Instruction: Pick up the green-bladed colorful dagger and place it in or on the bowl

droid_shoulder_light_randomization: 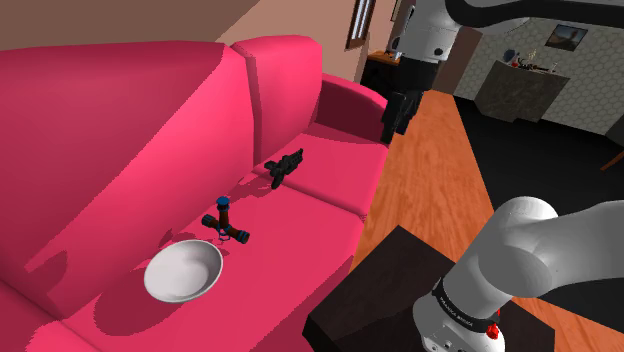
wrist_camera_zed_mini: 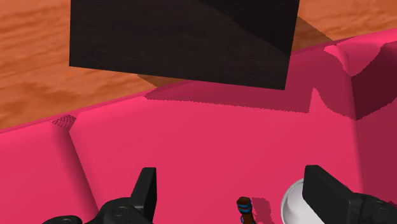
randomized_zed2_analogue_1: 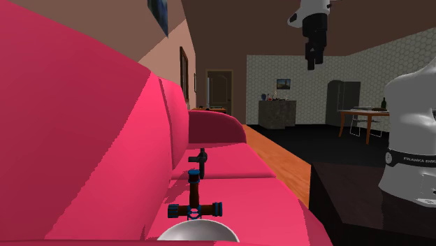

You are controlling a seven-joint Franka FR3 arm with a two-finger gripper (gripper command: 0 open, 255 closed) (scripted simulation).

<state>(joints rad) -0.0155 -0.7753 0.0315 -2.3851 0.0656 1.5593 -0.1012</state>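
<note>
Bowl cropped by second exterior view's edge; dagger by wrist view's.

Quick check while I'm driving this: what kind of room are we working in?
Most likely a living room in a house: the work surface is a pink sofa, the floor beside it is wood, and a dining table stands by the far wall.

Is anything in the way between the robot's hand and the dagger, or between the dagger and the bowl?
Nothing visible. The open gripper hangs high up, only air down to the dagger. The dagger lies close beside the bowl on the sofa cushion, nothing between them. The black object sits farther along.
</note>
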